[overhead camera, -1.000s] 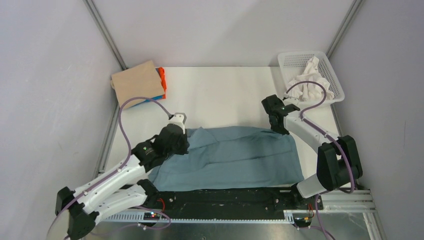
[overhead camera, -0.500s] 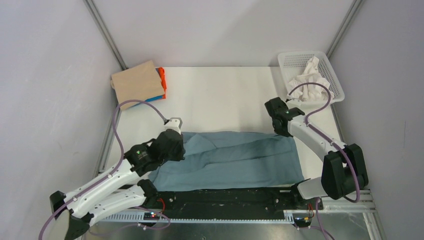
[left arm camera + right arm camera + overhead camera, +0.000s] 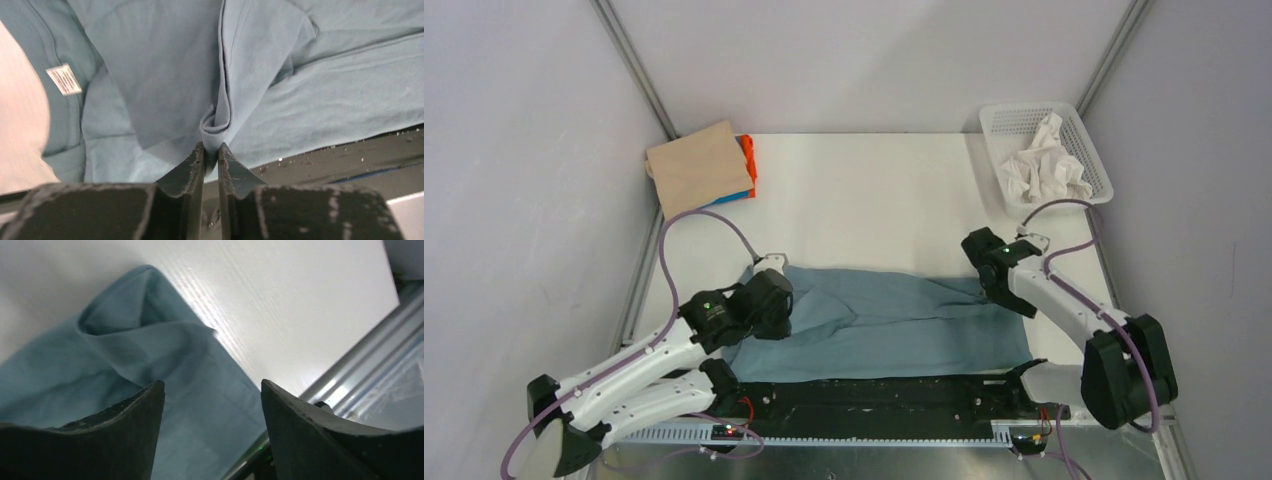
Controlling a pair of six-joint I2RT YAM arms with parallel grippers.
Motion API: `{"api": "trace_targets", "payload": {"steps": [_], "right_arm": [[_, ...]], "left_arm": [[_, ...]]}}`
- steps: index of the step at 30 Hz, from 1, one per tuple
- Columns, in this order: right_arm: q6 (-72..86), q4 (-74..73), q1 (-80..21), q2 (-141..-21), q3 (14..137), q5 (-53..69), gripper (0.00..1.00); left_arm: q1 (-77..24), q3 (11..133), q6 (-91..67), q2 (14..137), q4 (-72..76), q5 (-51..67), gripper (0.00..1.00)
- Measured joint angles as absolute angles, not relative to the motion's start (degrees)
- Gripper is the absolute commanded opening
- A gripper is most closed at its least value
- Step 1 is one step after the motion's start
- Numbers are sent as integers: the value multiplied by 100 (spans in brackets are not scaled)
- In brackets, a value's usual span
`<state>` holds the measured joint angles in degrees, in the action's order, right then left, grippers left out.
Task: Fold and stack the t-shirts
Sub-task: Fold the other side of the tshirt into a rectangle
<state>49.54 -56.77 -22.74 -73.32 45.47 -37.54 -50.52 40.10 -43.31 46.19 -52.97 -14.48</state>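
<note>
Most of the near half of your white surface [image 3: 874, 190] is covered by the slate blue-grey t-shirt [image 3: 894, 320], lying flat and loosely folded; in the far left corner a folded tan t-shirt [image 3: 699, 168] tops an orange t-shirt [image 3: 747, 152]. Your right jaws stand wide apart, empty, over the shirt's right end, while your left jaws, almost closed, pinch a small fold of it at the end with its white neck label [image 3: 64, 79].

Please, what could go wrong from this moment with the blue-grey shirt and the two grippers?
1. The left gripper pinches a small fold of the blue-grey t-shirt. If it pulls away like this, the cloth may drag and spoil the fold.
2. The right gripper is open near a humped, wrinkled corner. That corner may not lie flat.
</note>
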Motion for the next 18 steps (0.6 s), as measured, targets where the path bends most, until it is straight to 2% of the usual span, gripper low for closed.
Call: {"api": "trace_targets", "payload": {"steps": [3,5,7,8,9,11,14,18], "right_arm": [[5345,-6097,-2263,-6882,4525,-3907,83],[5496,-6230,-2246,-6429,4521,-3977,89],[5527,-6208,-2178,-5937,4488,-3970,91],[5489,-6158,-2110,-5655,4456,-3951,91],[5415,-6066,-2001,-5378,4401,-3916,91],[5153,-5787,-1791,-4930,4250,-3667,91],[4482,-5124,-1505,-4488,3940,-2899,91],[3448,-4156,-1437,-4766,3747,-1708,91]], "left_arm": [[-5105,3992,-4512,4670,-5522,-1284,34],[-5137,3946,-4628,4729,-5662,-1214,47],[-5201,3898,-4733,4810,-5846,-1151,74],[-5227,3896,-4740,4836,-5907,-1125,81],[-5256,3896,-4768,4845,-5955,-1100,95],[-5295,3903,-4775,4825,-6014,-1017,99],[-5358,4060,-4718,4803,-6112,-991,100],[-5411,4792,-4488,4748,-5975,-1304,100]]}}
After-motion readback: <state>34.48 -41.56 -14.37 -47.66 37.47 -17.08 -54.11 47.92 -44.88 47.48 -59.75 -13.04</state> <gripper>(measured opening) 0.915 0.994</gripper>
